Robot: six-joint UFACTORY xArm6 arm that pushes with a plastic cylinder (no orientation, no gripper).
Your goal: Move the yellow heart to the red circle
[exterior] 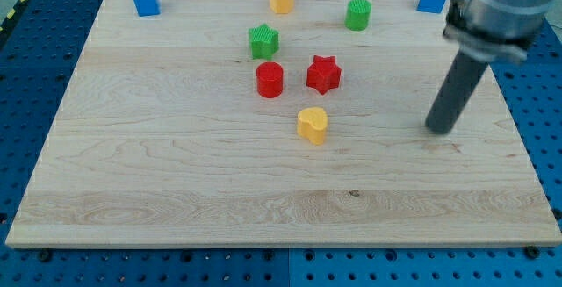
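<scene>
Currently the yellow heart (312, 125) lies on the counter (176, 173) just below and to the view's right of the red circle (270, 80), apart from it. Well to the heart's right stands the rod's tip (439, 130), touching nothing; there is no hand to open or close. Probably light, stiff and easily spun, the heart wants a push on its lower-right side. The arm's upper part is cut off.

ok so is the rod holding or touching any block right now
Nothing is held. My tip rests on bare wooden board, well to the view's right of the yellow heart block, touching no block.
</scene>
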